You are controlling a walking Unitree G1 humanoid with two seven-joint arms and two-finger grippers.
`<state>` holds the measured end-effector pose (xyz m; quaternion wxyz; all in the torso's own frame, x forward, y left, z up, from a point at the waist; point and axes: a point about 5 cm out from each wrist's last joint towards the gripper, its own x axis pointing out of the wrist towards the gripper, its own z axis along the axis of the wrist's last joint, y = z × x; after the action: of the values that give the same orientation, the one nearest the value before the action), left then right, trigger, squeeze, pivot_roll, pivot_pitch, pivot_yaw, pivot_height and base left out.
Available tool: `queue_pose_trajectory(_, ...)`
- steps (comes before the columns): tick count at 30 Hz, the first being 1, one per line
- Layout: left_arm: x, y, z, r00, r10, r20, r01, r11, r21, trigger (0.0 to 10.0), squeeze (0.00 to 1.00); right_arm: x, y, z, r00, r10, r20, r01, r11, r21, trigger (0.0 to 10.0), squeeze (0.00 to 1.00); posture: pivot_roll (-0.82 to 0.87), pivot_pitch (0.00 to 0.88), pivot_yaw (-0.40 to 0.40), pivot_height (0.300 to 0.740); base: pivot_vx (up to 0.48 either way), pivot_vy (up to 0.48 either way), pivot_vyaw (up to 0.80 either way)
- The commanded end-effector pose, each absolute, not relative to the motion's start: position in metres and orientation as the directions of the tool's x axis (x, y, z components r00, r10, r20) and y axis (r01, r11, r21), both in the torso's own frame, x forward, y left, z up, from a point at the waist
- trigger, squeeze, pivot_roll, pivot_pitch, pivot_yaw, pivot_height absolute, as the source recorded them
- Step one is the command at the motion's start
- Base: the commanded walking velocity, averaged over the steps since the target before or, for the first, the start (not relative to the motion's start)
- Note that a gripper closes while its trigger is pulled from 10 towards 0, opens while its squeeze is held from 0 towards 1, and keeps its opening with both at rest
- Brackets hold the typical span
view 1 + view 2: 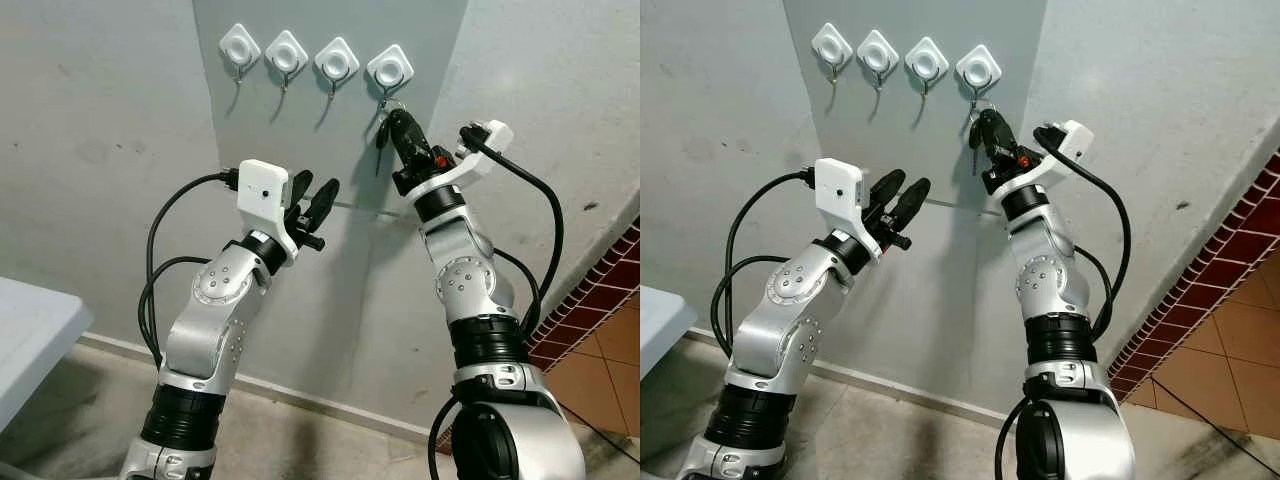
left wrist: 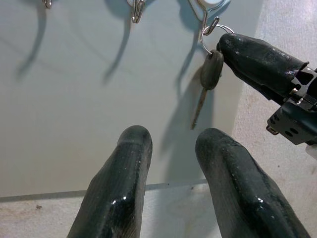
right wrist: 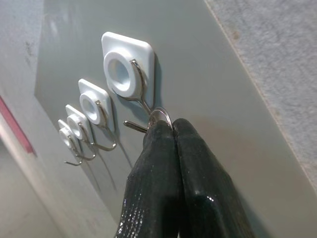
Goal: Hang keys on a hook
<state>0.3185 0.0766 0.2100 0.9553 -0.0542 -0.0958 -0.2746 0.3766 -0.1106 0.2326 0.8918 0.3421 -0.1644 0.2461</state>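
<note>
— On the grey panel (image 1: 330, 150) fixed to the wall we see four white hooks (image 1: 287, 54) in a row. Can we read any writing on them?

— No; we find no brand, label or lettering on the hooks or the panel.

— Where are the keys?

— At the hook furthest to our right (image 1: 390, 68). Our right gripper (image 1: 398, 125) is raised to it, fingers pressed together on the key ring (image 3: 161, 117), which sits at the metal hook wire; we cannot tell whether the ring rests fully on it.

— And which way does the key point?

— The dark-headed key (image 2: 208, 82) hangs below the ring, long axis near vertical, blade tip downward, lying close against the panel.

— Our other arm?

— Our left gripper (image 1: 312, 203) is held up lower and to the left, near the panel, fingers a narrow gap apart and holding nothing.
</note>
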Motion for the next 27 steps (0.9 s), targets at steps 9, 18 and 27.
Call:
queue_pose_trajectory(9, 0.318, 0.076, 0.216, 0.831, -0.504, 0.235, 0.528, 0.848, -0.05, 10.0, 0.0, 0.371, -0.107, 0.228, 0.817, 0.353, 0.456, -0.566, 0.643, 0.516, 10.0, 1.0, 0.11, 0.0, -0.016, 0.74, 0.0, 0.0, 0.0)
queue_pose_trajectory(18, 0.322, 0.089, 0.198, 0.889, -0.419, 0.185, 0.442, 0.891, -0.107, 10.0, 0.0, 0.358, -0.111, 0.201, 0.843, 0.359, 0.4, -0.528, 0.69, 0.495, 10.0, 1.0, 0.11, 0.0, -0.014, 0.74, 0.0, 0.0, 0.0)
queue_pose_trajectory(27, 0.318, 0.09, 0.163, 0.923, -0.375, 0.08, 0.383, 0.917, -0.116, 10.0, 0.0, 0.338, -0.13, 0.159, 0.916, 0.298, 0.268, -0.387, 0.835, 0.391, 10.0, 1.0, 0.1, 0.0, -0.014, 0.74, 0.0, 0.0, 0.0)
